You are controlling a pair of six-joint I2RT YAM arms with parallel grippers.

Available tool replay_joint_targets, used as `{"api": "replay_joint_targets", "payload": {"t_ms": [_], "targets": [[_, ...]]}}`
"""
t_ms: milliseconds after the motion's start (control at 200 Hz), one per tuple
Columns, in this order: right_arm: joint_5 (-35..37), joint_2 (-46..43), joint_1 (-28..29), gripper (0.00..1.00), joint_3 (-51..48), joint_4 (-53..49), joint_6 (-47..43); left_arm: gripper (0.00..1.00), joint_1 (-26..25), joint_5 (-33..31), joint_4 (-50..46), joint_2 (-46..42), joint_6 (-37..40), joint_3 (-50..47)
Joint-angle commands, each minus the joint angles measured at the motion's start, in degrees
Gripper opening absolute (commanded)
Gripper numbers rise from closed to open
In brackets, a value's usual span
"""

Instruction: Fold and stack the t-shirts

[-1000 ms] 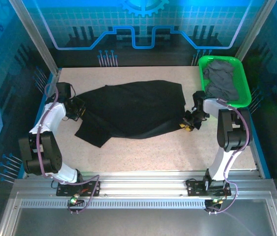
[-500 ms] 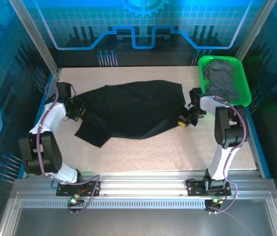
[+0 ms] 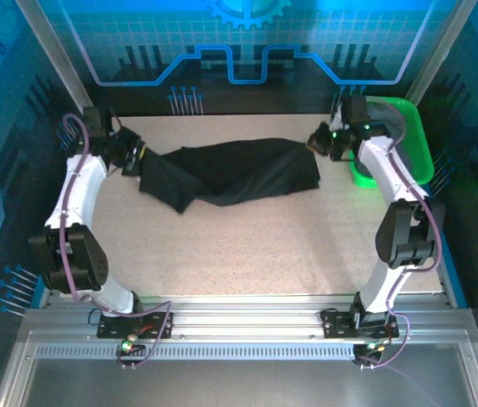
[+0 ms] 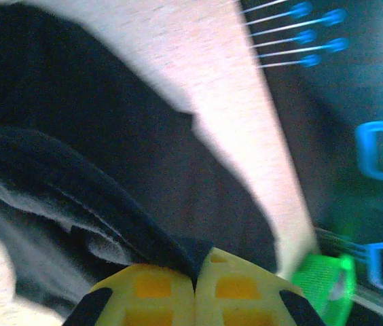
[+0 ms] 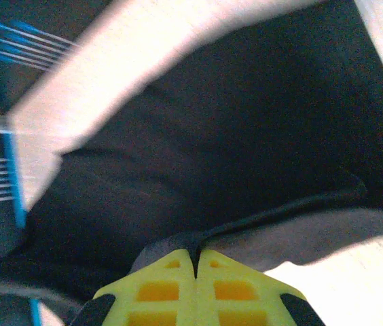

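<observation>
left gripper (image 3: 135,155), upper left of the overhead frame, fingers pressed together on one edge of the black t-shirt (image 3: 239,170); right gripper (image 3: 317,142), upper right, pinching the opposite edge. the shirt is stretched between them, its held edge lifted off the table (image 3: 247,246), near the green basket (image 3: 421,140).

Two of a kind: the left arm (image 3: 76,197) and right arm (image 3: 385,170) pair slim white links with bulky black joint housings, and each stands on a black base plate (image 3: 133,323) bolted to a ribbed silver aluminium rail (image 3: 247,329). A purple cable (image 3: 70,264) runs along each arm, with thin red and green wires showing at the bases. Seen from the wrists, the left gripper (image 4: 195,261) and right gripper (image 5: 196,257) carry bright yellow fingers (image 4: 152,288) moulded with square, orange-tinted recesses and edged in black
</observation>
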Motion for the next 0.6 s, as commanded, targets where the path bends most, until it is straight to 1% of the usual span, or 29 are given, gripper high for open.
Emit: {"api": "replay_joint_targets", "payload": {"t_ms": [0,70,145,270,360,425,500,595], "targets": [[-4.8,1.8,-1.3,0.00,10.6,2.7,1.2,0.00,-0.1,4.1,4.2,2.3,-5.4,9.9],[-5.4,2.4,-2.1,0.00,16.1,4.1,2.1,0.00,0.1,4.7,5.9,3.4,-7.7,16.1],[-5.9,2.3,-3.2,0.00,20.3,5.6,3.8,0.00,0.4,4.3,7.5,3.4,-9.8,20.5],[-7.2,0.9,-4.4,0.00,22.4,10.3,7.4,0.00,1.1,3.0,13.7,0.8,-14.4,21.6],[-5.7,-3.2,-4.8,0.00,20.1,13.7,8.0,0.00,1.6,1.6,17.9,-1.9,-16.9,21.0],[-3.1,-7.4,-5.0,0.00,16.8,15.8,7.9,0.00,2.2,-0.1,20.5,-4.9,-17.5,20.0],[-0.5,-12.4,-5.4,0.00,11.9,18.7,8.2,0.00,3.5,-3.9,22.4,-9.5,-17.6,17.6],[1.3,-18.1,-6.5,0.00,6.9,22.6,9.5,0.00,5.5,-10.4,24.9,-16.0,-17.4,14.0]]}}
